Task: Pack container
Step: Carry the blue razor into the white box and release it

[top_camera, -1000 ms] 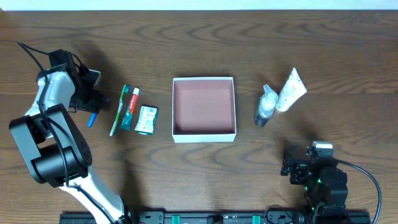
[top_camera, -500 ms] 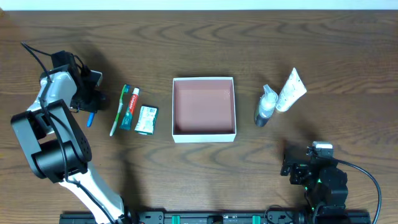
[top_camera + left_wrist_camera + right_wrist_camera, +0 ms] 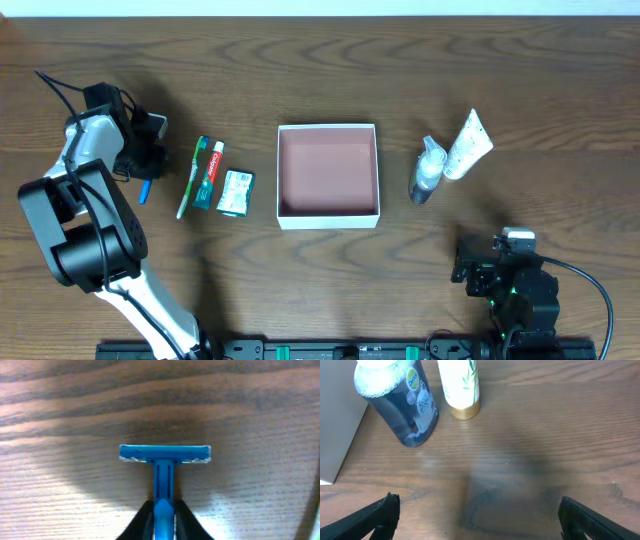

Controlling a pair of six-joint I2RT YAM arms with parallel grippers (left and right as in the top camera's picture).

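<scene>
Item: left gripper (image 3: pixel 162 512), fingers pinched on the handle of the blue razor (image 3: pixel 165 453), head pointing away from the wrist. In the overhead view the razor's blue end (image 3: pixel 144 190) shows just below the gripper, at the far 9 o'clock side of the table (image 3: pixel 320 70). Change noted: against the view a second ago the razor's blue end sits a shade further toward 9 o'clock. Against half a second ago almost nothing differs, so the grip reads as settled. Whether the razor is clear of the wood cannot be told. Item: the container (image 3: pixel 328 217), at table centre, upright, nothing in its pink-brown inside; position unchanged. Item: toothbrush (image 3: pixel 188 180), toothpaste (image 3: pixel 210 172) and a small green-and-white packet (image 3: pixel 236 192), lying side by side between the razor and the container, at its 9 o'clock; unmoved. Item: clear bottle (image 3: pixel 427 172) and white tube (image 3: pixel 467 145), touching or nearly so, at the container's 3 o'clock; unmoved. Item: right gripper (image 3: pixel 477 510), jaws spread wide and holding nothing, parked near 5 o'clock of the container (no part in this step, by the look of it). Assessment: packing stands at zero items in. The razor appears secured as the first, and it needs a lift and a carry toward 3 o'clock, over the toothbrush row.
</scene>
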